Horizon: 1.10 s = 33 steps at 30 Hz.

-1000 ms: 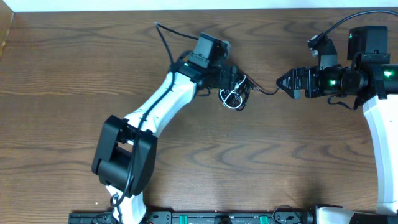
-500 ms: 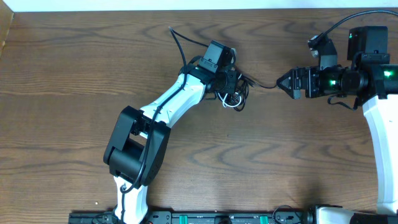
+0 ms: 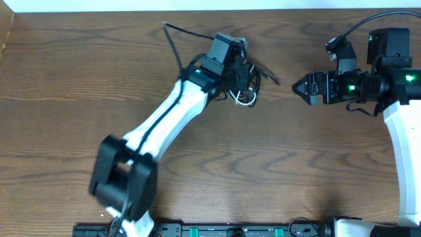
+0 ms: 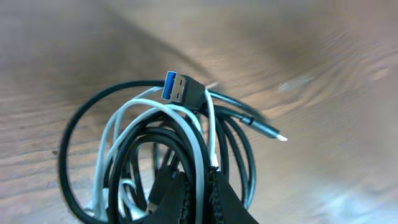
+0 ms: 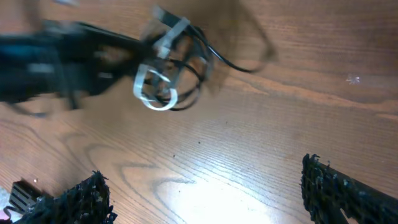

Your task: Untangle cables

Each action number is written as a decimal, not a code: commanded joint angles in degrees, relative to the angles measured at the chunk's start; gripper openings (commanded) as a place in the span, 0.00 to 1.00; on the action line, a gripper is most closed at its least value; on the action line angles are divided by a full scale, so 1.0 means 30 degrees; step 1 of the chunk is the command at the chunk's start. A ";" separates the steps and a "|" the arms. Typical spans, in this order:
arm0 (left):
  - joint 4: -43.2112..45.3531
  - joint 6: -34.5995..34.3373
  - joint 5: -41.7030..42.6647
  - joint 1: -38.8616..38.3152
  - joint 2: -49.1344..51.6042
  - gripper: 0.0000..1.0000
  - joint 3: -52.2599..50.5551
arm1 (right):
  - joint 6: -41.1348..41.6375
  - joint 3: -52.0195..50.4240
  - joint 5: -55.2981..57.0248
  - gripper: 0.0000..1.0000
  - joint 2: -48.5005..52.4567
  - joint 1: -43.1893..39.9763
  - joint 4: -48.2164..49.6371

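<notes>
The cables are a small clump of black loops with one white cord, held well above the wooden table at the back middle. My left gripper is shut on the clump. In the left wrist view its black fingers pinch the white cord among the black loops, and a blue-tongued USB plug sticks up above them. My right gripper stands open to the right of the clump, apart from it. In the right wrist view the cables lie far ahead of the open gripper.
A thick black wire runs from the left arm toward the table's back edge. Another black wire arcs over the right arm. A black equipment rail lines the front edge.
My left gripper has shut on the clump and lifted it a little. The black cable end that reached the right gripper's tip has pulled away from it. The right arm stays still.
</notes>
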 commanded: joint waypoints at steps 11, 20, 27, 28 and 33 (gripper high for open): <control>-0.1763 -0.4940 0.1858 0.0095 -0.3599 0.08 0.0372 | 0.4044 -0.0255 -0.0102 0.86 0.0095 0.1741 0.1406; -0.2528 -0.4940 0.2951 0.0102 -0.3599 0.08 0.0364 | 0.7912 -0.0262 0.1239 0.66 0.1610 0.3220 0.1807; -0.3038 -0.4932 0.3315 0.0095 -0.3599 0.08 0.0364 | 0.8102 -0.0255 -0.0510 0.60 0.3111 0.4124 0.3213; -0.3024 -0.4932 0.3322 0.0095 -0.3599 0.08 0.0364 | 0.8298 -0.0255 -0.0546 0.59 0.3286 0.4291 0.3424; -0.2951 -0.4940 0.3300 0.0102 -0.3599 0.08 0.0372 | 0.9573 -0.0255 -0.0539 0.52 0.4342 0.5158 0.4415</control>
